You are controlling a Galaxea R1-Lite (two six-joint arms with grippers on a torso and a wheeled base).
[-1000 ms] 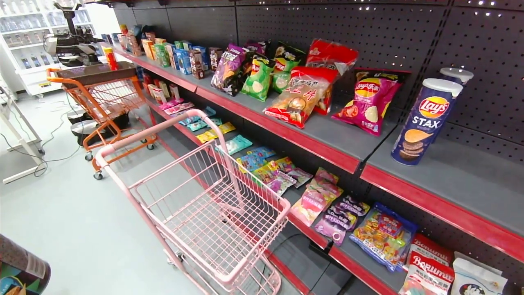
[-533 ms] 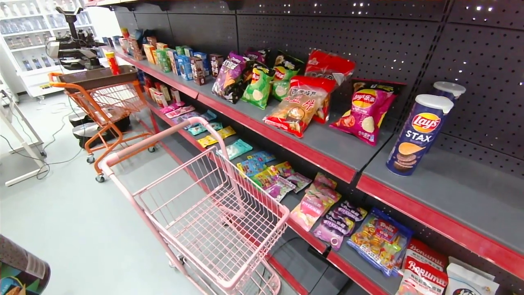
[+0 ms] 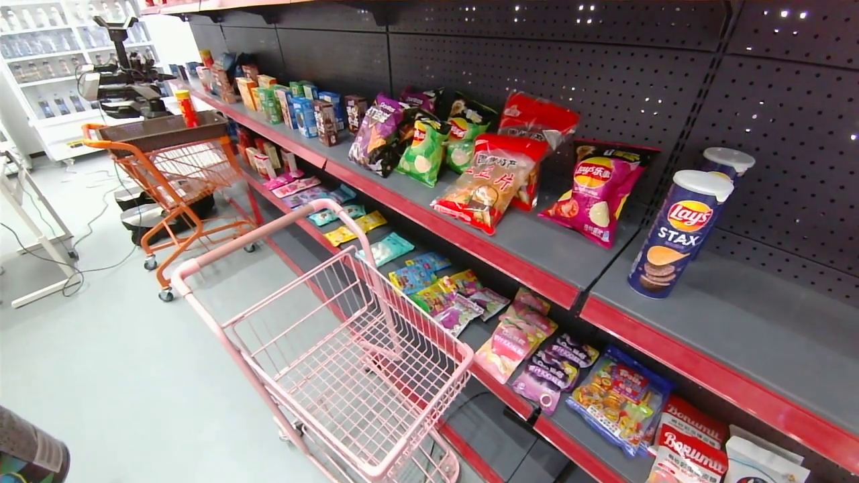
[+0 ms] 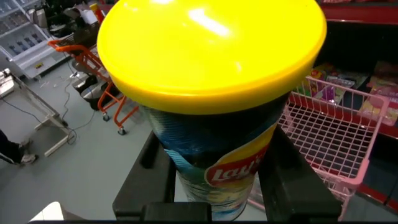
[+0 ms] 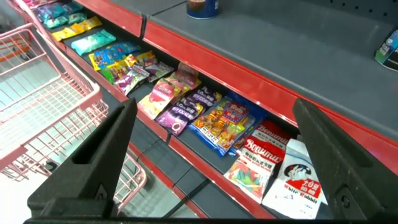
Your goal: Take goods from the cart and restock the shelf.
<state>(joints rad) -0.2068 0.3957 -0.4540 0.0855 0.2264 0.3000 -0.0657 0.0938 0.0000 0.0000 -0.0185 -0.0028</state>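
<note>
Left wrist view has the left gripper [image 4: 217, 177] clamped on one chip can [image 4: 211, 93]. Its two black fingers [image 4: 149, 171] press on opposite sides of the tube, below the yellow lid. In the head view that can [image 3: 27, 453] sits in the near left corner, left of the pink cart [image 3: 349, 362] and well apart from the shelf [image 3: 470, 231].

The right gripper [image 5: 214, 168] is spread wide, with its two fingers [image 5: 93, 168] far apart and nothing between them. It hangs over the aisle in front of the lower tier.

One pink cart stands just beside the shelf, its wire basket facing the robot and its handle bar at the far end.

On the lower tier flat sweet packets [image 3: 517, 335] lie in a long row, too many and too overlapped to count. At its near end are two red-and-white bags [image 3: 691, 443] and one white bag [image 3: 765, 463].

On the upper tier two blue chip cans [image 3: 674, 231] stand upright, one right behind the other. Past them at least seven chip bags [image 3: 594, 198] lean in a cluster, and beyond those is a row of small boxes [image 3: 302, 107].

Farthest off, one orange cart [image 3: 174, 161] carries a dark tray [image 3: 158, 126] on top. One red can with a yellow lid [image 3: 190, 109] stands at its far edge, and I cannot tell whether it is on the tray or the shelf.
</note>
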